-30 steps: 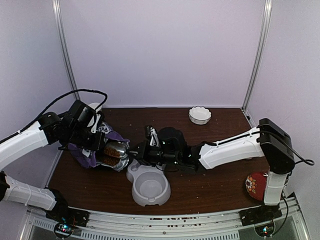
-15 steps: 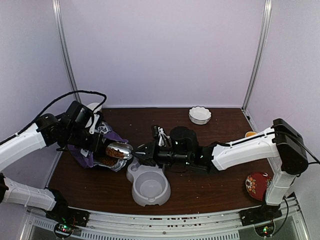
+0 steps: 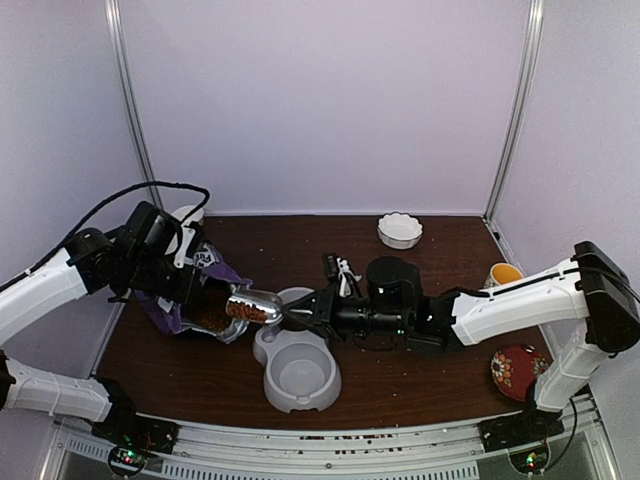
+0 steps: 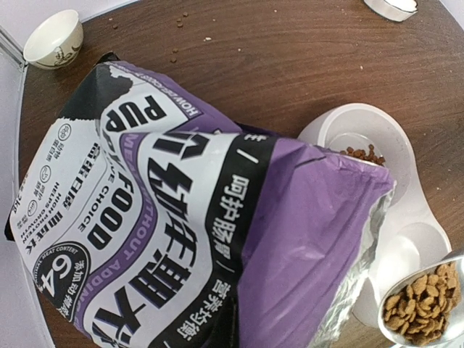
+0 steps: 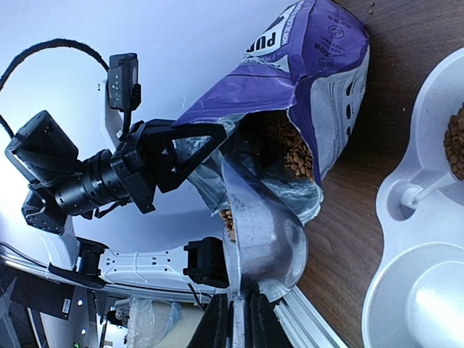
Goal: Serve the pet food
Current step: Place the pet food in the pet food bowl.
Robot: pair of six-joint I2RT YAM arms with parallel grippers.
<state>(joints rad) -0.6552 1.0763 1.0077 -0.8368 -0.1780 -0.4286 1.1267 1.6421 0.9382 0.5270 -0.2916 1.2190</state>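
the pet food (image 3: 243,308) (image 4: 420,308), reddish-brown kibble, fills the bowl of a metal scoop (image 3: 258,305) (image 5: 261,243) held out ahead of the right gripper (image 3: 312,310) (image 5: 235,326). we see this gripper's jaws clamped on the scoop handle. the scoop head sits at the mouth of the purple puppy food bag (image 3: 185,300) (image 4: 181,217) (image 5: 304,94), and more kibble shows inside the bag. a few pellets also lie in the small compartment of the grey double bowl (image 3: 295,365) (image 4: 391,138) (image 5: 406,290). that compartment sits below the right gripper and just beside the scoop. the large compartment lies further toward the arm bases.

the left gripper (image 3: 195,285) (image 5: 210,138) is closed on the upper rim of the bag and holds the mouth open toward the right gripper. the bag lies tilted on the table (image 3: 420,370), its printed face directly under the left wrist camera.

behind the left gripper, near the back wall, stands a small white cup (image 3: 188,215) (image 4: 52,38). well behind the right gripper sits a white scalloped bowl (image 3: 400,230). far back along the right arm are an orange cup (image 3: 505,272) and a red plate (image 3: 515,368). loose pellets are scattered on the table behind the bag.
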